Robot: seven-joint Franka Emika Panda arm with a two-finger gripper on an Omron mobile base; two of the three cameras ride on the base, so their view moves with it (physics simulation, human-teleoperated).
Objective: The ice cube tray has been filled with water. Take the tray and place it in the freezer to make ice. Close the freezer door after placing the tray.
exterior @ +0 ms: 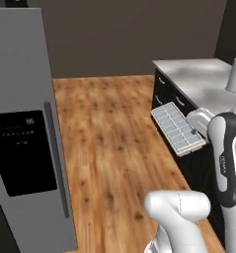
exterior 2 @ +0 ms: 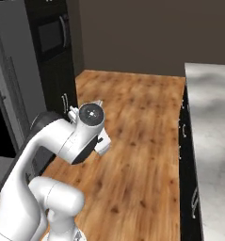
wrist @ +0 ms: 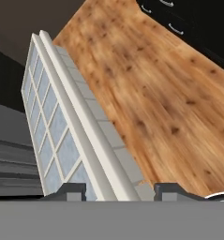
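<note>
Tray lifted clear of the tabletop, freezer door open.

At far left the freezer door (exterior: pixel 28 143) stands open, its black dispenser panel (exterior: pixel 21 150) facing the wooden floor (exterior: pixel 114 148). Right of it, the ice cube tray (exterior: pixel 177 128) hangs in the air just off the tabletop (exterior: pixel 203 79) edge, pinched along one rim by the claw (wrist: pixel 115 191). Judged risk: the water-filled tray tilts and spills, or slips from so narrow a grip.

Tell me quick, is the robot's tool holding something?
Tool: closed on the ice cube tray, held up off the floor.
</note>
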